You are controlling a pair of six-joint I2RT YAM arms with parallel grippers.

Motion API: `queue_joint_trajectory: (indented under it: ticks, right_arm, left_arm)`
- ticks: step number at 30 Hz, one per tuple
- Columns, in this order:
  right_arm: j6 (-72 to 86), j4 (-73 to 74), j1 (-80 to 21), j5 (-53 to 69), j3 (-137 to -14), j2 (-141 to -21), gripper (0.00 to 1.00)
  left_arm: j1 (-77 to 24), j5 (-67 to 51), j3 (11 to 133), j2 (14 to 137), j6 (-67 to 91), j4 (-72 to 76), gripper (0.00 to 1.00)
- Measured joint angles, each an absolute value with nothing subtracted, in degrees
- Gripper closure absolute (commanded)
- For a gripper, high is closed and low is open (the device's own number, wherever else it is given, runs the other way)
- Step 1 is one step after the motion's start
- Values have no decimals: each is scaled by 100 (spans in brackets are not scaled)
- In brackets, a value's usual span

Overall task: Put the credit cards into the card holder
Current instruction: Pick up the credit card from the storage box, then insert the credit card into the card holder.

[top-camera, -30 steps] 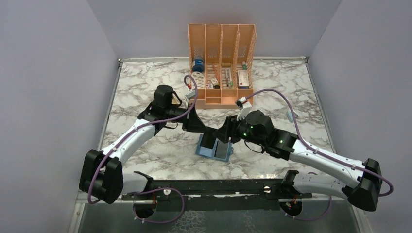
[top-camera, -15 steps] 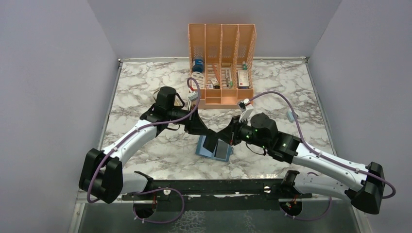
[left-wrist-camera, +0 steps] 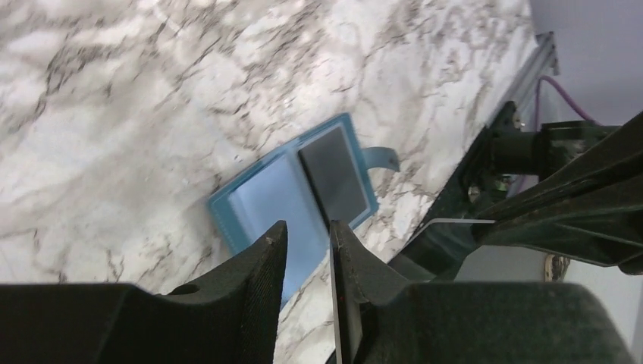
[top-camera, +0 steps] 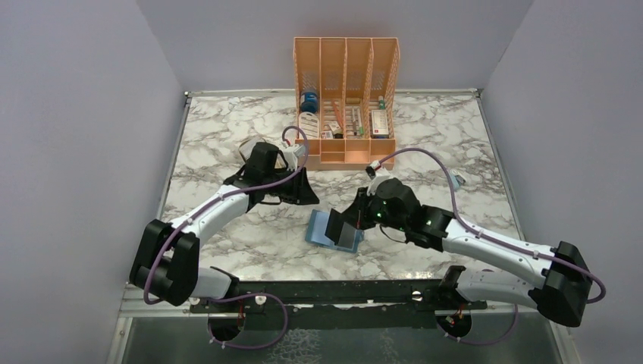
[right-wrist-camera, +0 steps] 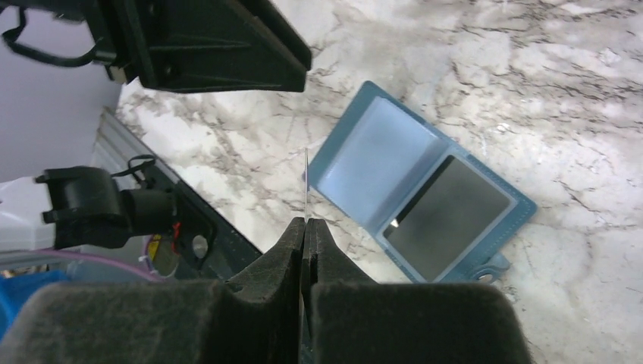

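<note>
Right tool point(right-wrist-camera: 305, 226) has its two fingers pressed together on a credit card point(right-wrist-camera: 305, 182), which stands up from the fingertips and shows to the wrist camera only as a thin pale edge. Held by one end like this, the card keeps its far end free, which looks like the grip needed to slide it into a slot rather than lay it flat.

Just past that free end lies the card holder point(right-wrist-camera: 356, 163), opened flat on the desk point(right-wrist-camera: 576, 83) with its pale blue inner leaf nearest the card and a dark grey panel point(right-wrist-camera: 451, 216) on the other leaf. Whether that panel is the pocket itself or a card already in it, I cannot tell. The card hangs above the holder's near edge, not yet touching it.

Left tool point(left-wrist-camera: 307, 227) hovers to the other side with its fingers spread a little and nothing between them, well above the holder point(left-wrist-camera: 265, 201) and clear of the card's path. From there it could press the holder down if the pocket needs steadying.

Farther back on the desk stands an orange slotted organiser point(top-camera: 346, 68), apart from all of this.
</note>
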State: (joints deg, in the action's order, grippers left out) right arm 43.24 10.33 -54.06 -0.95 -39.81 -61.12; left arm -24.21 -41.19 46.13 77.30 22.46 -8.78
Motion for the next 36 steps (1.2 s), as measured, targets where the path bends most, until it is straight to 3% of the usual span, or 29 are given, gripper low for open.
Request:
queue_joint_trajectory:
  ticks: [18, 36]
  right_arm:
    - [4331, 355, -4248, 718, -3304, -6877, 99]
    - [4589, -480, -4075, 1223, -2884, -7393, 99]
  left_arm:
    - [-2926, -2764, 3815, 8296, 2674, -945, 87]
    - [-3089, -2626, 3568, 8433, 2775, -707, 90]
